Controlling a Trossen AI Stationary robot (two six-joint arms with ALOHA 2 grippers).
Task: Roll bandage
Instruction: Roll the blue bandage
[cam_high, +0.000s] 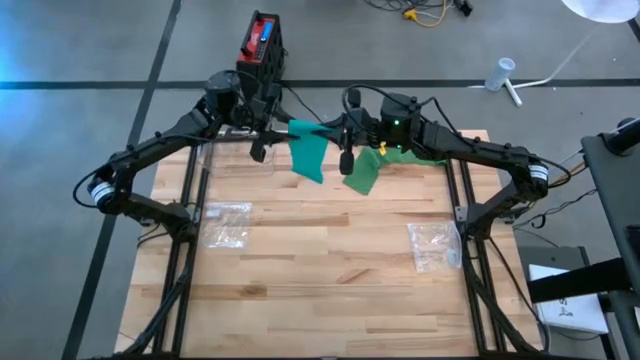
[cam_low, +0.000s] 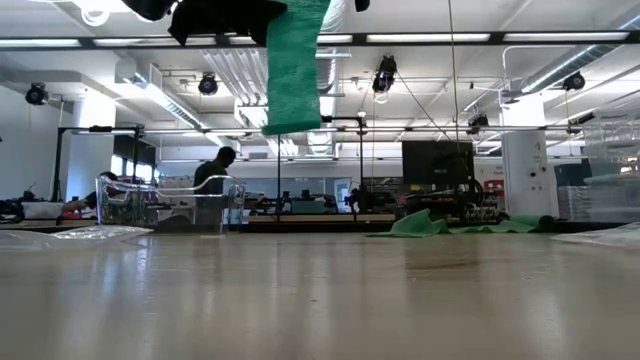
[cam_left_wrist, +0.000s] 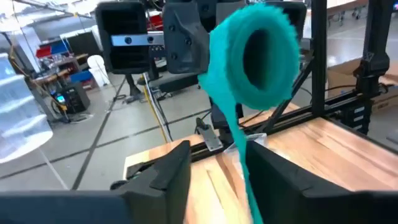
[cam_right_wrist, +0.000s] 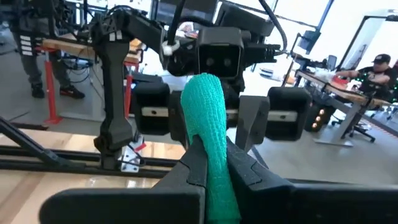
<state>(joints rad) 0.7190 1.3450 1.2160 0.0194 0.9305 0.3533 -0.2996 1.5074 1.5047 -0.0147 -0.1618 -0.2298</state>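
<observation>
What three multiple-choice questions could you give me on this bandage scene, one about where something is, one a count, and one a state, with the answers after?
1. Where is the rolled part of the green bandage?
A. Flat on the table's near edge
B. Held up in the air between the two arms at the far side of the table
C. On the floor beside the table

2. How many clear plastic bags lie on the table?
A. None
B. Two
C. Five

3. What is the right gripper doing?
A. Standing wide open and empty
B. Clamped on the bandage
C. Resting flat on the table

Answers: B, the low view shows a strip of it hanging well above the tabletop; B, the high view shows one bag on the left and one on the right; B, the right wrist view shows its fingers closed against the green fabric.
</observation>
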